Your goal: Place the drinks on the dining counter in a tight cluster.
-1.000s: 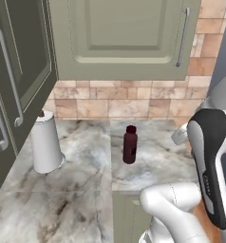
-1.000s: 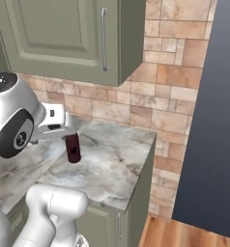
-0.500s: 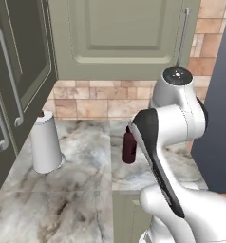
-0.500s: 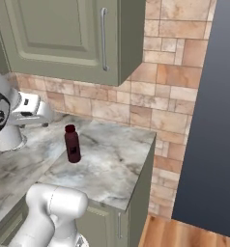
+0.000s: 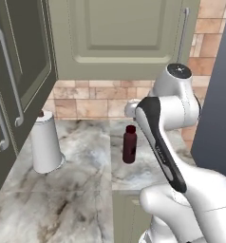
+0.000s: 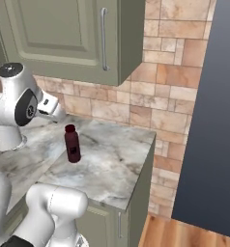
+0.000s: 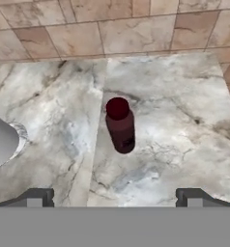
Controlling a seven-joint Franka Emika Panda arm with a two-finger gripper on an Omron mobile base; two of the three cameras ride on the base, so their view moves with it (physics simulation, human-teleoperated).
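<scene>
Gripper (image 7: 115, 198) spread wide above the maroon bottle (image 7: 120, 125), holding nothing.

The two dark fingertips (image 7: 35, 197) stand far apart at the bottom of the hand view, with bare marble between them and the maroon bottle ahead, roughly centred between the tips and clear of both. The bottle stands upright on the marble counter (image 5: 81, 175) against the brick wall (image 6: 160, 91), just right of a seam in the top. A white paper towel roll (image 5: 46, 142) stands upright to the bottle's left, well apart from it. In the left base view the white arm (image 5: 164, 133) bends over the counter just to the right of the bottle. Green upper cabinets (image 5: 119, 38) hang above the counter. A dark tall panel (image 6: 213, 120) rises to the right of the counter's end, over a wooden floor (image 6: 184, 234).
</scene>
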